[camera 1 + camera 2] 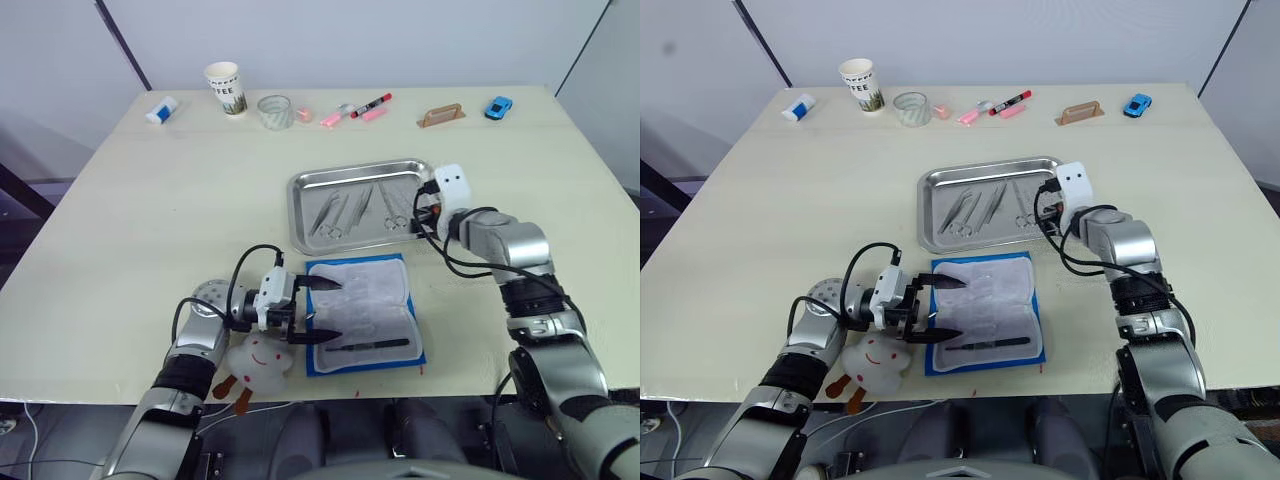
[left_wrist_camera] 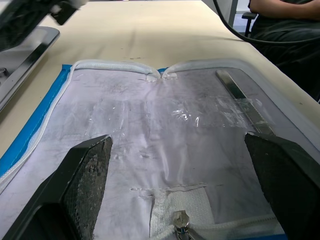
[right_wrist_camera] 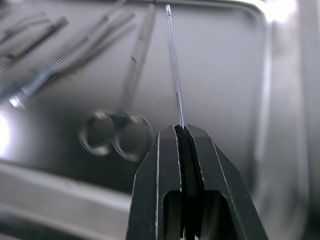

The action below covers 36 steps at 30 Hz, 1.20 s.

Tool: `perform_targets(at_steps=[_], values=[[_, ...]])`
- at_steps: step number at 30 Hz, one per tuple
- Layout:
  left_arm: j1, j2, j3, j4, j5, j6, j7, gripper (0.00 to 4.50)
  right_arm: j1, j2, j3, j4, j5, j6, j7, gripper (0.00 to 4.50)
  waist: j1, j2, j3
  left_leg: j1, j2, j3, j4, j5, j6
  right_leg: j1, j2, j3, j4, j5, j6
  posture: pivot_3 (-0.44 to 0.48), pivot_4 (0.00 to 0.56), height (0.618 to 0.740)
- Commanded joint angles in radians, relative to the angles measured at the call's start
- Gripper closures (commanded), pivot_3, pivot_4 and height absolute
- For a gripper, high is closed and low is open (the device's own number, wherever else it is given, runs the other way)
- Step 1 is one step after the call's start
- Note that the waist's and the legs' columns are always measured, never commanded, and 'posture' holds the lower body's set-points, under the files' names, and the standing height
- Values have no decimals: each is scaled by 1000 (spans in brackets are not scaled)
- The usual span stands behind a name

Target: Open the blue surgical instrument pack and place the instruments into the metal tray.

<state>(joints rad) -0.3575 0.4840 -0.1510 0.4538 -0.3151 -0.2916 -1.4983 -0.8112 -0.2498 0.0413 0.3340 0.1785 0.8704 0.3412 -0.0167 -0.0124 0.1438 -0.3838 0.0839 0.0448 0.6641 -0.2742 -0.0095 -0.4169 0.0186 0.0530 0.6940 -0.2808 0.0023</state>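
Observation:
The blue surgical instrument pack [image 1: 317,356] lies unfolded near the table's front edge, pale lining up. One dark slim instrument [image 1: 370,344] rests along its near side, seen under a clear strap [image 2: 243,103] in the left wrist view. My left gripper [image 1: 318,312] hovers open over the pack's left edge, with nothing between its fingers [image 2: 87,172]. The metal tray [image 1: 300,190] behind the pack holds several silver instruments [image 1: 345,212]. My right gripper [image 3: 182,131] is over the tray's right end [image 1: 428,205], shut on a thin silver probe [image 3: 174,60] that points over the tray.
A white plush toy [image 1: 258,362] lies under my left forearm. Along the far edge stand a paper cup [image 1: 226,88], a clear roll [image 1: 275,111], pink and red markers [image 1: 360,108], a tan holder [image 1: 441,116], a blue toy car [image 1: 498,107] and a small bottle [image 1: 161,109]. A person [image 2: 285,20] sits at the table's front edge.

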Motion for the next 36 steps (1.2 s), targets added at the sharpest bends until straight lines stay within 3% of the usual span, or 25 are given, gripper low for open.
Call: perform_targets(at_steps=[1,9,12,13,14,15,17,19,20,27,32,36], values=[[26,-5,-31,26,40,15,6,0,-38,17,-15,43,-11,-58,-13,4474,0,0,0,0,0,0,0,0,0,0,0,0,0,0,0,0,150,725],[34,-5,-33,12,40,20,13,0,-75,53,-20,147,-29,-130,-29,4474,-1,0,0,0,0,0,0,0,0,0,0,0,0,0,0,0,150,725],[37,-4,-34,5,39,23,16,0,-78,58,-27,147,-26,-143,-22,3544,-1,0,0,0,0,0,0,0,0,0,0,0,0,0,0,0,150,725],[39,-3,-35,3,39,24,17,0,-75,58,-29,136,-22,-141,-15,2941,-1,0,0,0,0,0,0,0,0,0,0,0,0,0,0,0,150,725],[40,-2,-35,2,39,24,18,0,-72,56,-32,123,-21,-140,-14,2800,-1,0,0,0,0,0,0,0,0,0,0,0,0,0,0,0,150,725],[40,-2,-35,1,39,24,18,0,-69,54,-32,111,-22,-140,-13,2137,-1,0,0,0,0,0,0,0,0,0,-1,0,0,0,0,0,150,725],[40,-1,-36,1,39,25,19,0,-65,48,-30,94,-26,-140,-13,1351,-1,0,0,0,0,0,0,0,0,0,-1,0,0,0,0,0,150,725],[41,0,-36,-1,39,26,18,0,-59,41,-31,56,-23,-136,-7,285,-1,0,0,0,0,0,0,0,0,0,-1,0,0,0,0,0,150,725],[41,0,-36,0,39,27,18,0,-54,34,-32,28,-20,-134,1,66,-1,0,0,0,0,0,0,0,0,0,-1,0,0,0,0,0,150,725],[33,-4,-39,9,41,26,18,0,74,-98,-2,-294,59,-152,222,66,2,1,0,-2,0,0,0,0,0,-1,-1,-1,-1,0,1,0,150,725],[30,-4,-39,17,44,23,16,0,279,-248,8,-530,186,-236,511,66,3,1,0,-2,-1,0,0,-1,2,-1,-1,0,-1,-1,1,0,150,725],[30,-2,-38,19,45,21,13,0,402,-341,13,-650,260,-236,638,66,1,1,1,0,-1,0,0,-1,2,0,-1,0,-1,-2,3,0,150,725]])
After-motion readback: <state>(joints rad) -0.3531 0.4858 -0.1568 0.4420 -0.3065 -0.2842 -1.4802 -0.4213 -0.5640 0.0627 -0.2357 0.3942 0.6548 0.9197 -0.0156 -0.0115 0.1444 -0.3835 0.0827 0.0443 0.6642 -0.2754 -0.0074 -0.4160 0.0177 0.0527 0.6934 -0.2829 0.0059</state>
